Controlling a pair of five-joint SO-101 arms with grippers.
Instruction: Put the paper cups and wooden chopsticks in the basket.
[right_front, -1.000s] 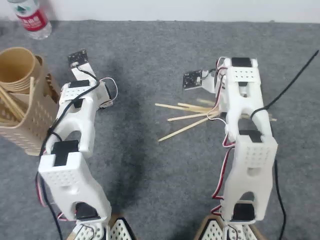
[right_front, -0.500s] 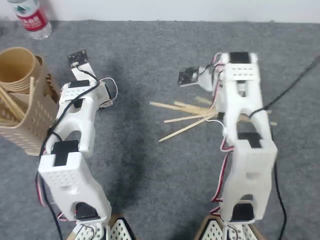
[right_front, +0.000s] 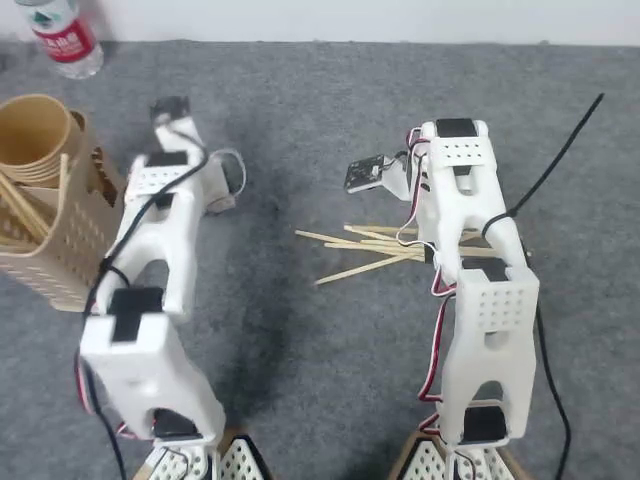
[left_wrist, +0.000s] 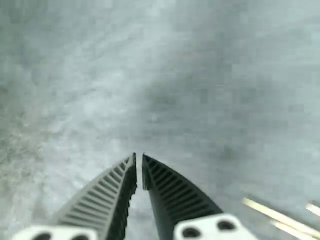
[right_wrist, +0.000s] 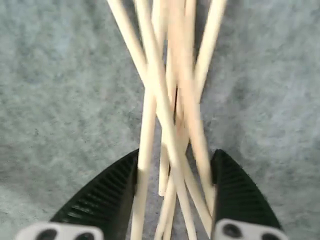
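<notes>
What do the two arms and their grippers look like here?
The left arm and right arm have white plastic shells with dot-perforated panels, black servos and thin red, white and black wires; a thicker black cable trails from the right one. The left gripper and right gripper have black, ribbed, tapered fingers on white mounts.

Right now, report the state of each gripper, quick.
Left gripper: shut, holding nothing.
Right gripper: open, one jaw on each side of the bundle of pale wooden chopsticks, not clamped tight.
</notes>
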